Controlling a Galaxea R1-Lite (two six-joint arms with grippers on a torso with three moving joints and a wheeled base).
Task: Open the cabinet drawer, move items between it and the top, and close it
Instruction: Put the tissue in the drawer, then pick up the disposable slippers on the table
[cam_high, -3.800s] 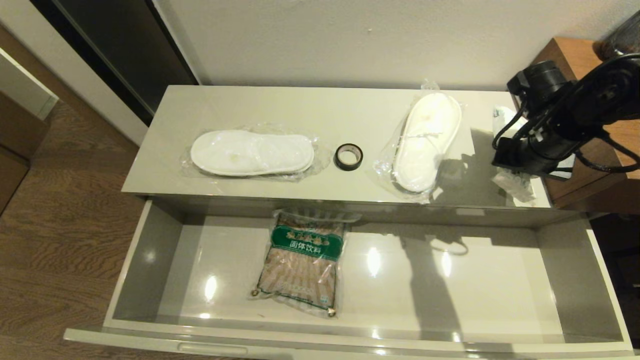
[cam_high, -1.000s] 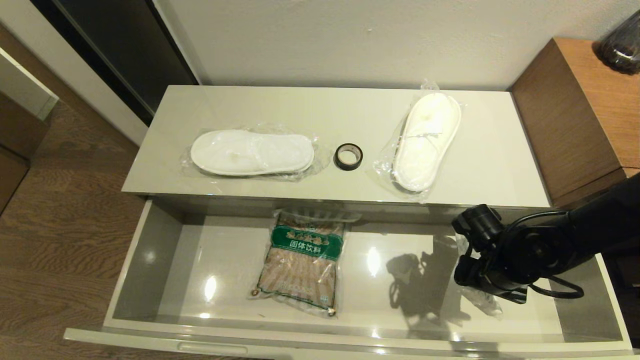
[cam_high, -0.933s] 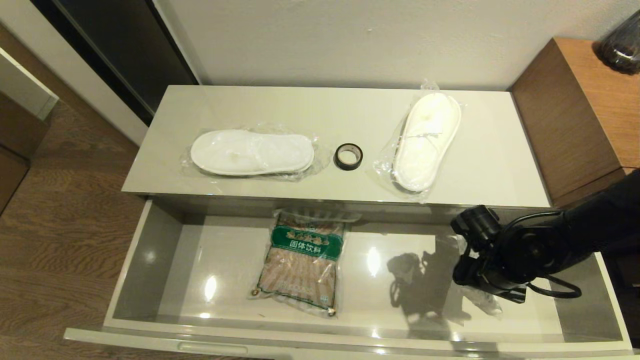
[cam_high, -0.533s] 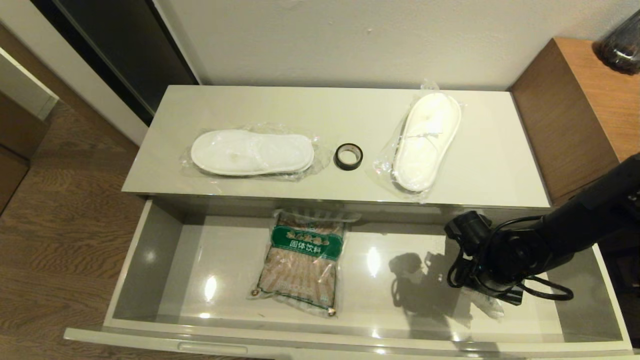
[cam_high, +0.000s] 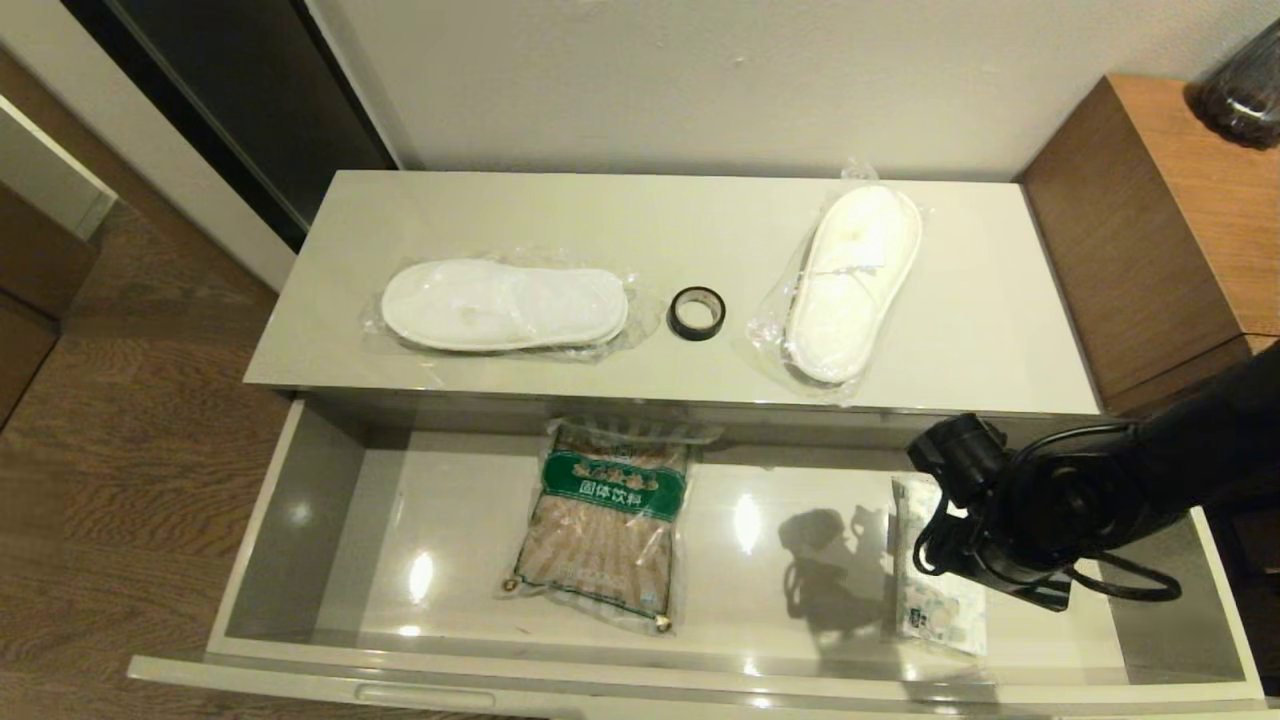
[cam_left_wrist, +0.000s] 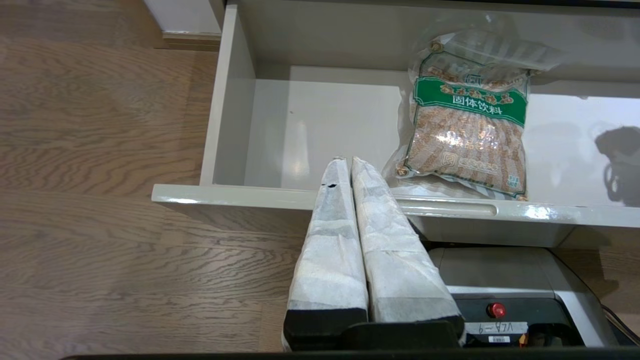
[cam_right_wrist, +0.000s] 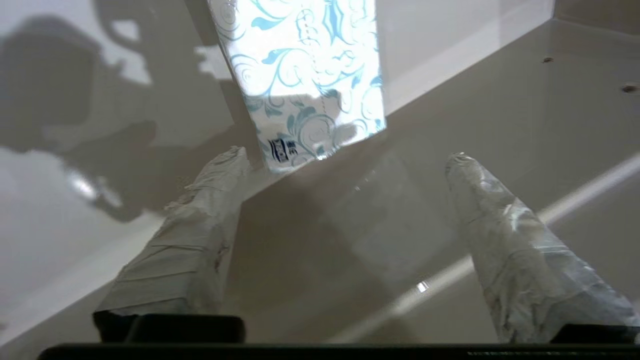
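Observation:
The drawer (cam_high: 262, 540) stands pulled out below the top (cam_high: 640, 215). A flat white packet (cam_high: 935, 590) with a teal pattern (cam_right_wrist: 305, 70) lies on the drawer floor at the right. My right gripper (cam_right_wrist: 345, 156) hangs open just above that floor, the packet free beyond its fingertips (cam_right_wrist: 227, 160); my right arm (cam_high: 1060, 500) partly covers the packet from above. On the top lie two bagged white slipper pairs (cam_high: 505, 305) (cam_high: 855, 275) with a small black tape roll (cam_high: 697, 313) between them. My left gripper (cam_left_wrist: 345, 161) is shut on nothing, in front of the drawer front (cam_left_wrist: 250, 196).
A brown bag with a green label (cam_high: 610, 520) (cam_left_wrist: 465, 125) lies mid-drawer near the back. A brown wooden unit (cam_high: 1150, 210) stands right of the cabinet with a dark jar (cam_high: 1240, 85) on it. Wood floor lies to the left.
My right gripper has opened and let go of the white packet, which now lies flat on the drawer floor. The right arm has moved down and across into the drawer. The left arm has not moved.

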